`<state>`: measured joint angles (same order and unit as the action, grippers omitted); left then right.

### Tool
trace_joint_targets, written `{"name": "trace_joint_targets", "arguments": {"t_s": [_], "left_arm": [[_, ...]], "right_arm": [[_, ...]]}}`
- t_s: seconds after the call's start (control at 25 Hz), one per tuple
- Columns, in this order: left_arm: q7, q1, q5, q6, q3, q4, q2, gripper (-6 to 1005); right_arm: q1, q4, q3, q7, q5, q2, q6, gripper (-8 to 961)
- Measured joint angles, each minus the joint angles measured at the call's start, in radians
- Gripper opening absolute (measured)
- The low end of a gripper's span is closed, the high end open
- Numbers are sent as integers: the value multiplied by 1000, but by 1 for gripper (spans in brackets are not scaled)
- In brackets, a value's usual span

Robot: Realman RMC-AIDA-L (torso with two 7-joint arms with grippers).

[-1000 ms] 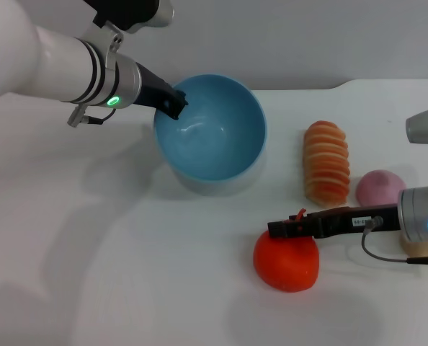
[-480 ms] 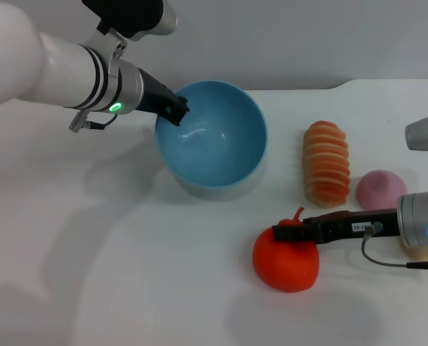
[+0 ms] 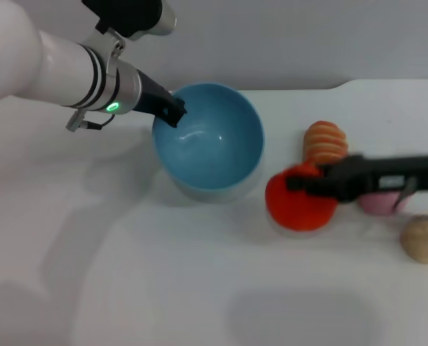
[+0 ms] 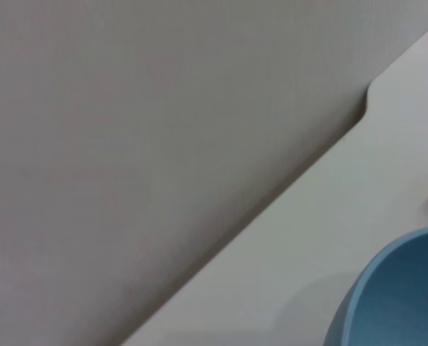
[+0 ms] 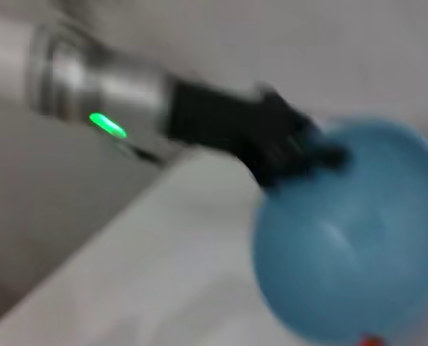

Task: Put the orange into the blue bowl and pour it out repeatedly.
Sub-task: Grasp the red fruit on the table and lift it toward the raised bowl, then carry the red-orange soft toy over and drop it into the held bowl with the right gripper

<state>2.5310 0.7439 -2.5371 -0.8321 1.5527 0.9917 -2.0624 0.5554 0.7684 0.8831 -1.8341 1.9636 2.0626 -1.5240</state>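
With the orange (image 3: 298, 204) pinched in the right gripper (image 3: 297, 182) at frame centre-right — beside the blue bowl (image 3: 208, 140), whose upper-left rim the left gripper (image 3: 172, 112) clamps — risks clipping the near rim and spilling out.

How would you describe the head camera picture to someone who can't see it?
The right gripper holds the orange, which looks lifted off the white table, just right of the empty blue bowl. The left gripper grips the bowl's left rim. Behind the right arm lie a striped loaf and a pink bun, with a tan bun nearer.
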Motion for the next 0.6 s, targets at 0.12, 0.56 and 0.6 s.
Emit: {"name": "trace_joint_targets", "arguments": {"t_s": [0.12, 0.56, 0.6], "left_arm": [[0, 10, -2, -43, -2, 4, 1, 0], [0, 80, 100, -236, 46, 26, -7, -1], [-1, 81, 122, -238, 63, 33, -7, -1]], "right_arm": [[-30, 173, -36, -36, -105, -13, -126, 170], [-31, 286, -125, -44, -115, -3, -190, 82], [-30, 276, -118, -29, -104, -1, -187, 77]]}}
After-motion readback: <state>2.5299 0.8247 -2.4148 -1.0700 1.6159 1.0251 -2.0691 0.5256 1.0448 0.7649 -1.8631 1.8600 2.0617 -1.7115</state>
